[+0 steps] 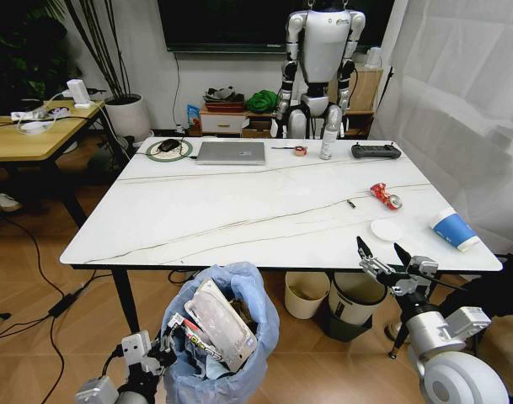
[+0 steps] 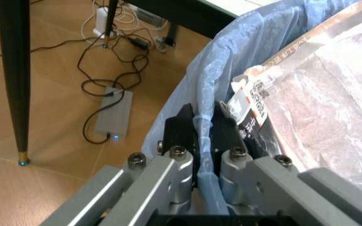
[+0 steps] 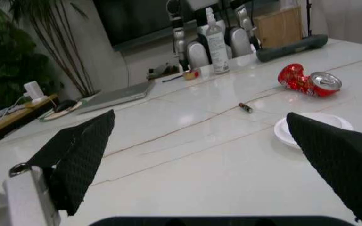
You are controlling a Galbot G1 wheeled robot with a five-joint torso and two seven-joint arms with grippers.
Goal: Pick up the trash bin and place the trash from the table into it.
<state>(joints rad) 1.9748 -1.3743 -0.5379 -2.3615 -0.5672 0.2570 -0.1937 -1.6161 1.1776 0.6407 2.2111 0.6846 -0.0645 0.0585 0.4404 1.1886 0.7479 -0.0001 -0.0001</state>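
Litter already fills the bin (image 1: 227, 337), held off the floor below the table's (image 1: 239, 210) near edge, rim pinched in the left gripper (image 2: 206, 141). Left to clear at the right: can (image 1: 386, 196), long axis running left-far to right-near, a white lid (image 1: 387, 229), and a tipped cup (image 1: 454, 229). Right gripper (image 1: 384, 252) hovers wide, holding nothing.
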